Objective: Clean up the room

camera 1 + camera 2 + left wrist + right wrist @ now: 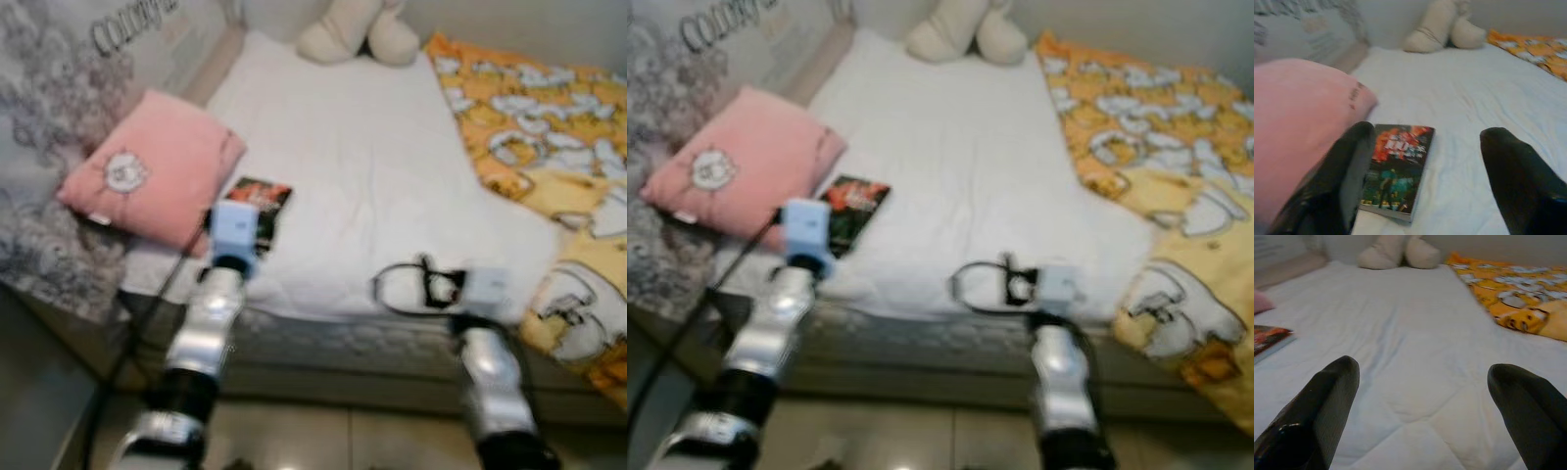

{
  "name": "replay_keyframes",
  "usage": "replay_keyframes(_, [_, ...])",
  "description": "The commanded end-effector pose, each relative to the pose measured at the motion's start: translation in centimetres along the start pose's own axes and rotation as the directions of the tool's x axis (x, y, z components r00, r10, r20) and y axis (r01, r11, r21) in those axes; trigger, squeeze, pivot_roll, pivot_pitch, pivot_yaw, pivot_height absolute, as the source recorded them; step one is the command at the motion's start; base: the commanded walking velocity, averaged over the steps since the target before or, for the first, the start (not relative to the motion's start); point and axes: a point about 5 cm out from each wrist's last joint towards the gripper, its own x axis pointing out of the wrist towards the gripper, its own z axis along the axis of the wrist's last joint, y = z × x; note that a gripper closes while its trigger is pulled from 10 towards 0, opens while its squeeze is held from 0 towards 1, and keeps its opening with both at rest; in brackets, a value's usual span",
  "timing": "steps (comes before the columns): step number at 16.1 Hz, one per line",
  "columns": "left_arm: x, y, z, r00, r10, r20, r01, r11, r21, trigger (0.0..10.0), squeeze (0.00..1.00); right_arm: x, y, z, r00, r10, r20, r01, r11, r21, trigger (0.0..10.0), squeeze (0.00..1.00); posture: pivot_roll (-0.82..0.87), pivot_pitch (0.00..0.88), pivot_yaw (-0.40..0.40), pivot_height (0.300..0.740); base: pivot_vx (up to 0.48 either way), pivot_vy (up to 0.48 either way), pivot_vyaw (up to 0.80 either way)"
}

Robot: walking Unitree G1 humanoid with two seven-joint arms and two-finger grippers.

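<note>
A dark-covered book [1398,169] with red print lies flat on the white bed [362,166], right beside a pink pillow [152,166]. My left gripper [1430,131] is open just in front of the book, one finger [1352,166] close to the pillow's edge and the book between the two fingers' lines. My right gripper [1425,367] hovers open over bare sheet at the bed's near edge, holding nothing. From the right wrist, the book [1268,340] appears off to one side.
A cream plush toy [358,29] sits at the head of the bed. An orange and yellow cartoon blanket [549,147] covers the right side and hangs over the near corner. A grey patterned fabric [39,117] lies on the left. Tiled floor [323,436] is below.
</note>
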Motion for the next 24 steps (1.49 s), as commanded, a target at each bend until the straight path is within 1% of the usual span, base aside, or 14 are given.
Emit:
replay_keyframes(1, [0.1, -0.5, 0.0, 1.0, 0.0, 0.0, 0.0, 1.0, -0.025, 10.0, 1.0, 0.4, -0.9, 0.5, 1.0, -0.02, 0.004, 0.02, 1.0, -0.013, 10.0, 1.0, 0.08, 0.0, -0.033, 0.74, 0.27, -0.394, 0.0])
replay_keyframes(2, [0.0, 0.0, -0.7, 0.999, 0.029, -0.037, -0.031, 0.997, -0.066, 10.0, 1.0, 0.4, -1.1, 0.5, 1.0, -0.018, 0.005, 0.018, 1.0, -0.019, 10.0, 1.0, 0.08, 0.0, -0.037, 0.74, 0.285, -0.382, 0.0])
replay_keyframes(3, [-0.2, 0.3, -1.3, 0.997, 0.043, -0.063, -0.048, 0.996, -0.08, 10.0, 1.0, 0.3, -1.1, 0.5, 1.0, -0.01, 0.002, 0.01, 1.0, -0.03, 10.0, 1.0, 0.08, 0.0, -0.04, 0.74, 0.292, -0.379, 0.0])
replay_keyframes(9, [0.5, -0.2, -1.0, 0.999, 0.008, -0.049, -0.011, 0.998, -0.058, 10.0, 1.0, 0.4, -1.1, 0.7, 1.0, 0.007, 0.014, -0.006, 0.998, -0.059, 10.0, 1.0, 0.05, 0.0, -0.025, 0.74, 0.321, -0.353, 0.0])
replay_keyframes(12, [0.4, -0.5, -0.9, 0.999, -0.03, -0.015, 0.029, 0.999, -0.013, 10.0, 1.0, 0.0, -1.4, 0.4, 1.0, 0.005, 0.005, -0.005, 0.998, -0.063, 10.0, 1.0, 0.05, 0.0, -0.022, 0.74, 0.36, -0.31, 0.0])
replay_keyframes(14, [-0.3, -1.1, -1.9, 0.998, -0.051, -0.039, 0.05, 0.998, -0.023, 10.0, 1.0, 0.0, -2.3, 0.3, 0.999, -0.033, -0.003, 0.033, 0.999, -0.043, 10.0, 1.0, 0.04, 0.0, -0.024, 0.74, 0.429, 0.0, 0.0])
replay_keyframes(15, [-0.3, -1.0, -2.1, 0.998, -0.034, -0.055, 0.032, 0.999, -0.041, 10.0, 1.0, 0.0, -2.5, 0.4, 0.999, -0.04, 0.0, 0.04, 0.998, -0.042, 10.0, 1.0, 0.04, 0.0, -0.024, 0.74, 0.428, 0.0, 0.0])
replay_keyframes(17, [-0.3, -1.0, -2.3, 0.998, -0.02, -0.061, 0.017, 0.999, -0.049, 10.0, 1.0, -0.1, -2.7, 0.4, 0.999, -0.042, 0.001, 0.042, 0.998, -0.043, 10.0, 1.0, 0.04, 0.0, -0.025, 0.74, 0.429, 0.0, 0.0])
replay_keyframes(18, [-0.1, -1.0, -1.9, 0.999, -0.035, -0.037, 0.034, 0.999, -0.028, 10.0, 1.0, 0.0, -2.5, 0.4, 1.0, -0.016, -0.005, 0.015, 0.997, -0.074, 10.0, 1.0, 0.05, 0.0, -0.03, 0.74, 0.431, 0.0, 0.0])
replay_keyframes(19, [-0.1, -1.2, -1.8, 0.997, -0.074, -0.027, 0.074, 0.997, -0.017, 10.0, 1.0, 0.1, -2.5, 0.4, 1.0, -0.02, -0.017, 0.018, 0.991, -0.131, 10.0, 1.0, 0.05, 0.0, -0.034, 0.74, 0.442, 0.0, 0.0])
replay_keyframes(20, [-0.1, -1.3, -1.8, 0.995, -0.101, -0.026, 0.1, 0.995, -0.015, 10.0, 0.78, 0.2, -2.6, 0.4, 0.999, -0.029, -0.024, 0.025, 0.987, -0.158, 10.0, 0.0, 0.05, 0.0, -0.034, 0.74, 0.458, 0.0, 0.0])
replay_keyframes(21, [0.0, -1.2, -1.7, 0.996, -0.089, -0.017, 0.089, 0.996, 0.025, 10.0, 0.0, 0.6, -2.2, 0.2, 0.998, -0.018, -0.057, 0.01, 0.99, -0.137, 10.0, 0.0, 0.05, 0.0, -0.039, 0.74, 0.0, 0.0, -0.67])
replay_keyframes(23, [0.5, -0.8, -1.6, 0.997, -0.069, -0.032, 0.068, 0.998, -0.002, 10.0, 0.0, 0.7, -1.9, 0.2, 0.999, -0.009, -0.051, 0.003, 0.992, -0.129, 10.0, 0.0, 0.06, 0.0, -0.04, 0.74, 0.0, 0.0, -0.6])
replay_keyframes(24, [0.5, -0.8, -1.4, 0.997, -0.071, -0.019, 0.071, 0.997, -0.017, 10.0, 0.0, 0.6, -1.7, 0.1, 0.999, -0.005, -0.054, -0.001, 0.992, -0.126, 10.0, 0.0, 0.06, 0.0, -0.04, 0.74, 0.0, 0.0, -0.59])
